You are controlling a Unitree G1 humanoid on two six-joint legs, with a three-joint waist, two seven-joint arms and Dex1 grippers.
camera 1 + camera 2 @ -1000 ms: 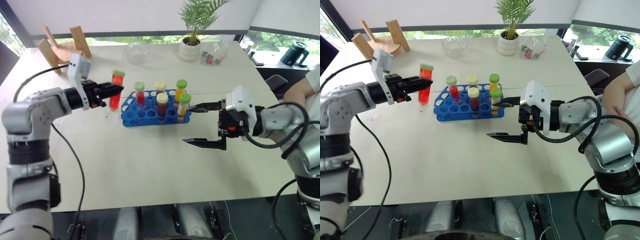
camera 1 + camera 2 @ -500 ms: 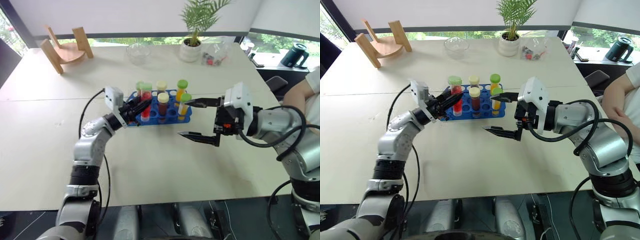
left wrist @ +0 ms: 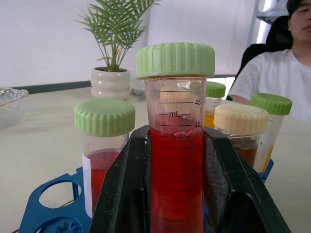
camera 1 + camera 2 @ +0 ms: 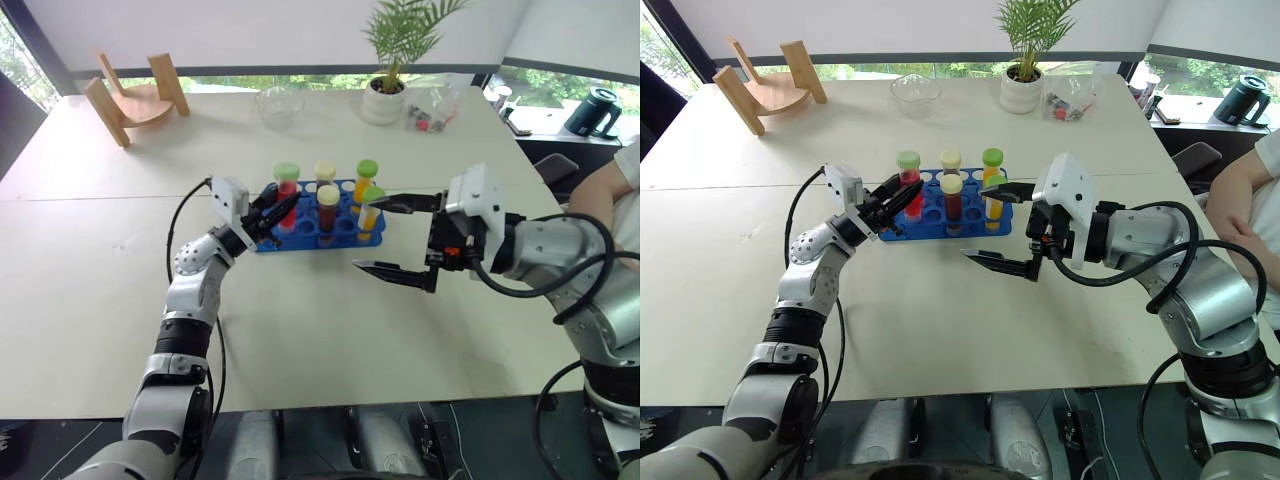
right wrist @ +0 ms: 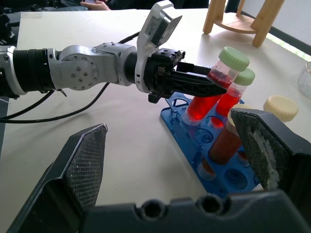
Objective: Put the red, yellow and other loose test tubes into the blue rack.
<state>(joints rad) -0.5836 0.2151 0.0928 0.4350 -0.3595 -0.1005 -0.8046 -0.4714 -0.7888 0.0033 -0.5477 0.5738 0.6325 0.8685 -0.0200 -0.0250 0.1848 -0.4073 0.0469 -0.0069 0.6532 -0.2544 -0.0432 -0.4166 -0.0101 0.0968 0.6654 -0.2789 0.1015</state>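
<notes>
My left gripper [image 4: 285,206] is shut on a red test tube [image 3: 176,160] with a green cap, gripping its body below the cap. The tube leans over the left end of the blue rack [image 4: 300,241], its lower end down at the holes there. Several capped tubes stand upright in the rack: a second red one [image 3: 104,145], a dark brown one with a cream cap [image 4: 327,203], and yellow ones [image 4: 371,208]. To the right of the rack my right gripper [image 4: 367,236] hangs above the table, open wide, with nothing between its fingers.
A wooden stand [image 4: 135,93] sits at the back left, with a glass bowl [image 4: 279,103], a potted plant [image 4: 385,95] and a clear bag [image 4: 433,108] along the far edge. A person in a white shirt [image 3: 272,85] sits at the right side.
My left arm has swung the red tube right and down, from the air left of the rack to the rack's left end. My right gripper has stayed open in place.
</notes>
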